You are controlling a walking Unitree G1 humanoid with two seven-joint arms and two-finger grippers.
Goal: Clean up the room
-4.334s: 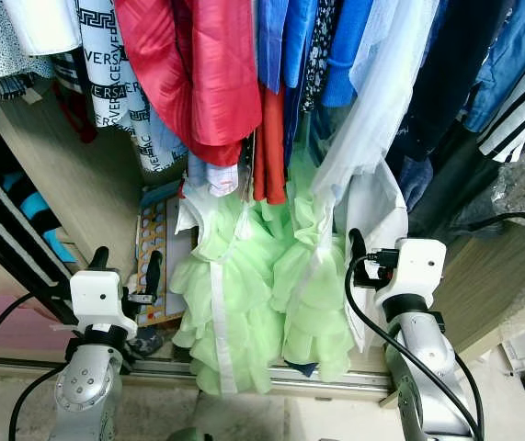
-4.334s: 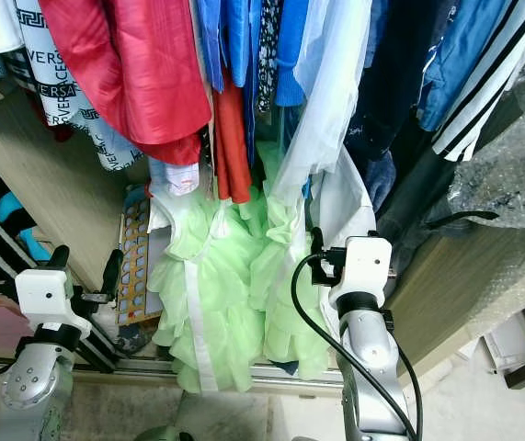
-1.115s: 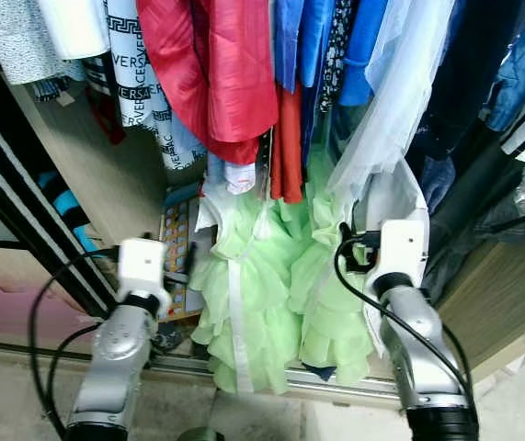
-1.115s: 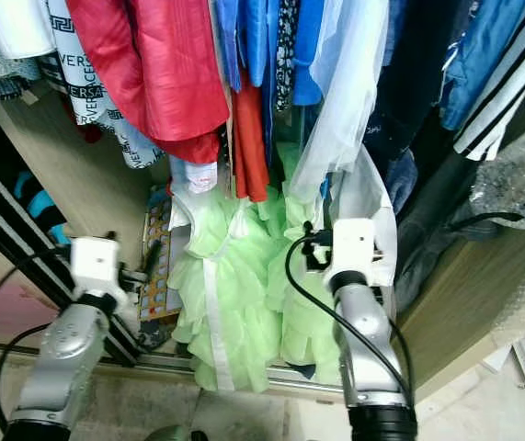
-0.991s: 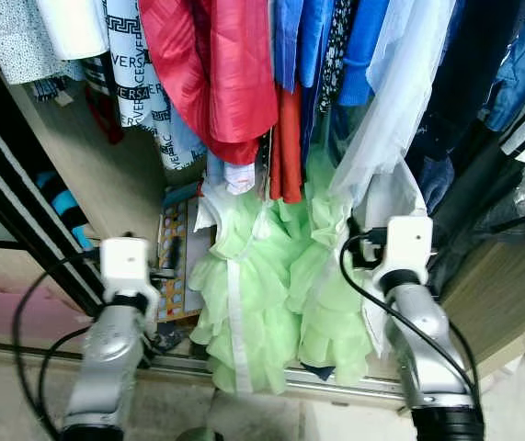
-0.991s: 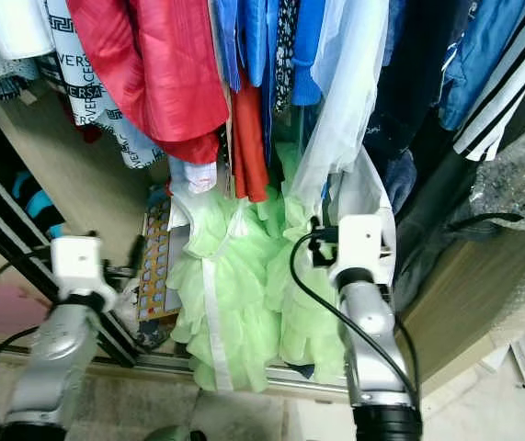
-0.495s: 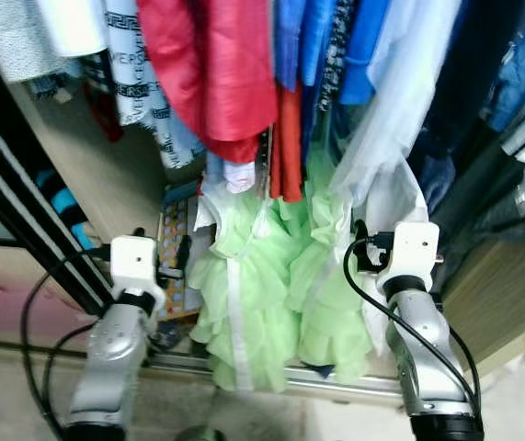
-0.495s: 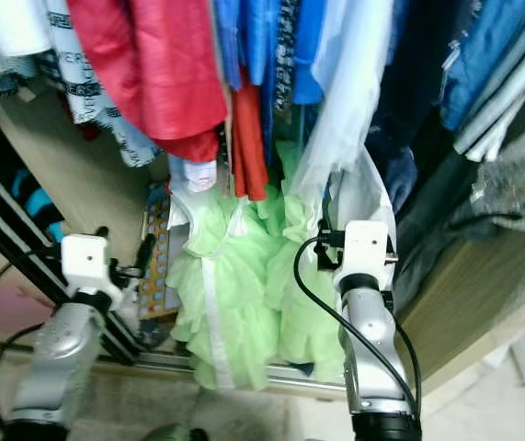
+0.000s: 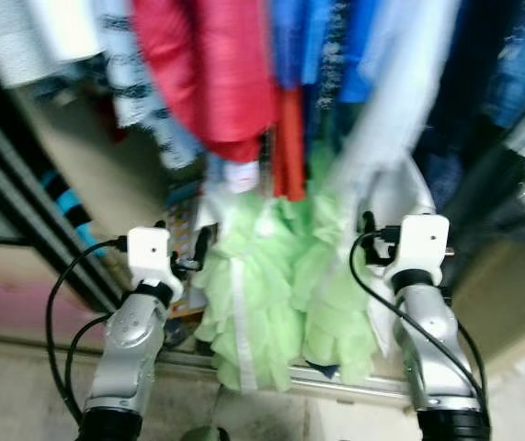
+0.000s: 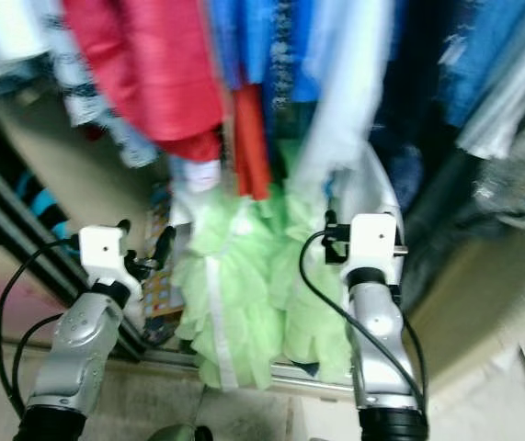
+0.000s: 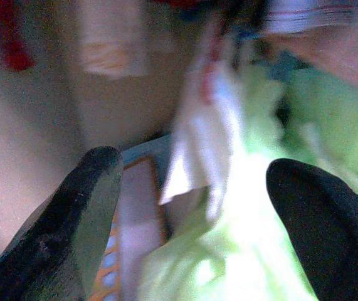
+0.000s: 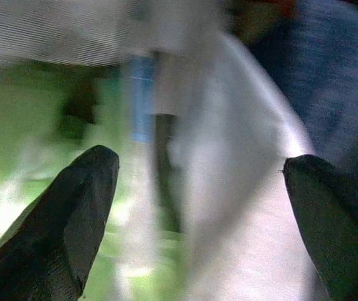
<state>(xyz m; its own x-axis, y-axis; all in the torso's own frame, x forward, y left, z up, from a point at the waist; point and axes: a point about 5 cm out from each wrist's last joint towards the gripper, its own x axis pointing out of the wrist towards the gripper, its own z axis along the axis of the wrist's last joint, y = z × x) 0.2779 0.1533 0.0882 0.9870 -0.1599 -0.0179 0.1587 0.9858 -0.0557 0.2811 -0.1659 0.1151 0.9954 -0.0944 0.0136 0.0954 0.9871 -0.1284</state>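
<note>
A light green ruffled dress [image 9: 262, 303] hangs low in an open wardrobe, under a red garment [image 9: 211, 73], blue clothes [image 9: 313, 46] and a long white garment [image 9: 386, 138]. My left gripper [image 11: 197, 175] is open at the dress's left edge, with nothing between its fingers [image 9: 203, 241]. It faces the green ruffles and a white fold. My right gripper [image 12: 200, 169] is open in front of the white garment, just right of the dress, and holds nothing. The eye views are blurred.
A board with an orange and blue grid [image 10: 156, 276] leans in the wardrobe behind the left gripper. Dark sliding door rails [image 9: 23, 184] run down the left side. A metal floor track [image 9: 345, 384] crosses under the dress. A wooden panel [image 9: 506, 285] stands at the right.
The whole picture has blurred and shifted slightly as the camera moves. My left gripper sits a little closer to the dress's left edge. Both grippers stay open and empty.
</note>
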